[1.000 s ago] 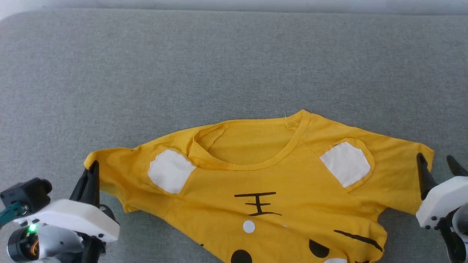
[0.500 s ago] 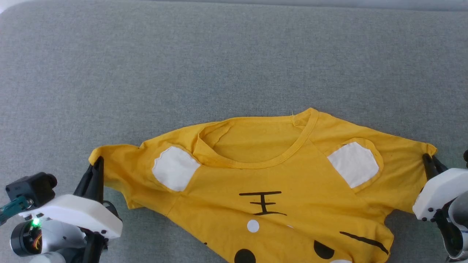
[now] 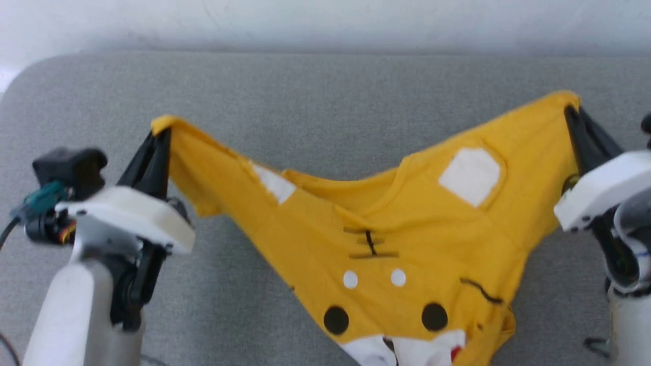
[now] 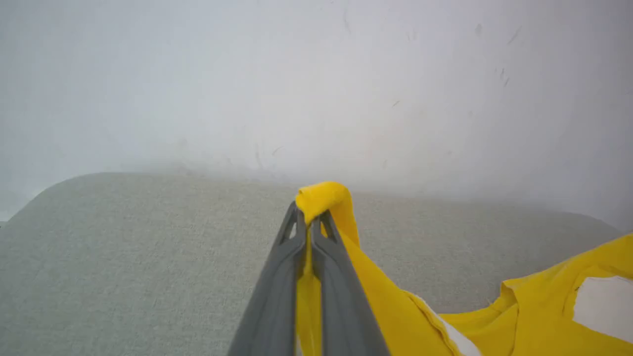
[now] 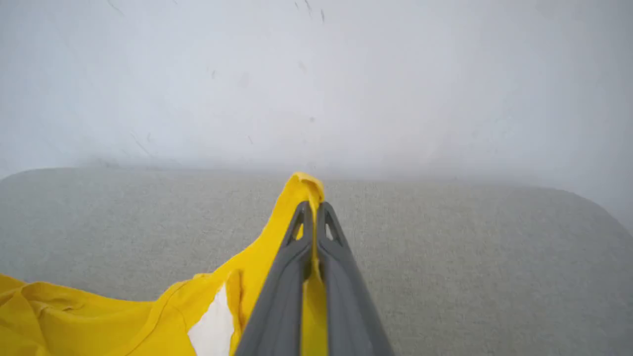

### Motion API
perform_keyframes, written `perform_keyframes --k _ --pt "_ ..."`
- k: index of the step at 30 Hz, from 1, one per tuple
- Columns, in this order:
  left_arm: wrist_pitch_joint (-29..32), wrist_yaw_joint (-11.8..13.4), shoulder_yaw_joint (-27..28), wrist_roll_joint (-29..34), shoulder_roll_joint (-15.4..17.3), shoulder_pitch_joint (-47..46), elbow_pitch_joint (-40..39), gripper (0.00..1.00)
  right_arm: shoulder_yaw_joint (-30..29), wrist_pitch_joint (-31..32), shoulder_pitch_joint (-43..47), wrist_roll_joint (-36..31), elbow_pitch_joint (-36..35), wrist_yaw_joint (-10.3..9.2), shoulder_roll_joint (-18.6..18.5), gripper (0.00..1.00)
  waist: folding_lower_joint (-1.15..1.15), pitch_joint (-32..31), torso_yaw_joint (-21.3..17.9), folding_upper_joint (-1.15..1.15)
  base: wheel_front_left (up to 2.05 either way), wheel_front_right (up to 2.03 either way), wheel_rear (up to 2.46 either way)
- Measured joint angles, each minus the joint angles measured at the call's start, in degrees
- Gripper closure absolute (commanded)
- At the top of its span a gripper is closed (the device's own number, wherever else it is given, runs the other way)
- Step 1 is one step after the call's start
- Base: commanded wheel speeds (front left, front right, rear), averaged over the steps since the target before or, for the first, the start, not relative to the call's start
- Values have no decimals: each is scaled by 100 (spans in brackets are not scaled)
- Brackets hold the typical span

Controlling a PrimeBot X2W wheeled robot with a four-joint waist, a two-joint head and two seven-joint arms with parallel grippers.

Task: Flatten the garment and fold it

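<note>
Bright-yellow cotton tiger-face T-shirt (image 3: pixel 407 229) sags between dark-fingered left gripper (image 3: pixel 161 133) and right gripper (image 3: pixel 572 111), both clamped on its sleeves — not yet flattened or folded.

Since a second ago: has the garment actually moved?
Yes. The camera shifted too, but the garment no longer lies flat on the grey surface: both sleeve ends are raised off it, with the middle sagging between them.

Grey woven-fabric worktop (image 3: pixel 315 107), far-left corner rounded, possibly padded but hard to tell from here. Pale wall (image 3: pixel 325 23) sits directly behind its far edge. Wrist views show small dark scuffs (image 4: pixel 503 74) scattered on that wall, blurred.
</note>
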Motion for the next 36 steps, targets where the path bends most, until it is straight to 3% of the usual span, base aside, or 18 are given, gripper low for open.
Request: perform_keyframes --k 6,11,15,23,30,36 --pt "47 -254 -410 370 100 -1534 458 100 642 211 -1164 120 -36 -5 -765 100 0 -502 -99 0 0 0 0" --pt "222 -393 -499 517 204 -2919 1031 100 1311 470 -2518 442 479 -5 -942 100 -1 -871 -243 0 0 0 0" --pt "465 -444 -517 521 234 -3835 1650 100 1426 631 -3467 655 1222 -5 -765 100 -1 -1050 -439 0 0 0 0" --pt "761 -420 -432 579 424 -5197 2519 100 1480 627 -4801 480 2371 -5 -550 100 -1 -1124 -810 0 0 0 0" --pt "968 -403 -459 655 532 -6088 2924 100 1085 571 -5703 121 3038 -5 -444 100 0 -732 -927 0 0 0 0" --pt "754 -359 -531 816 492 -7003 3038 100 777 370 -6475 -197 3282 -5 -408 100 1 -120 -962 0 0 0 0"
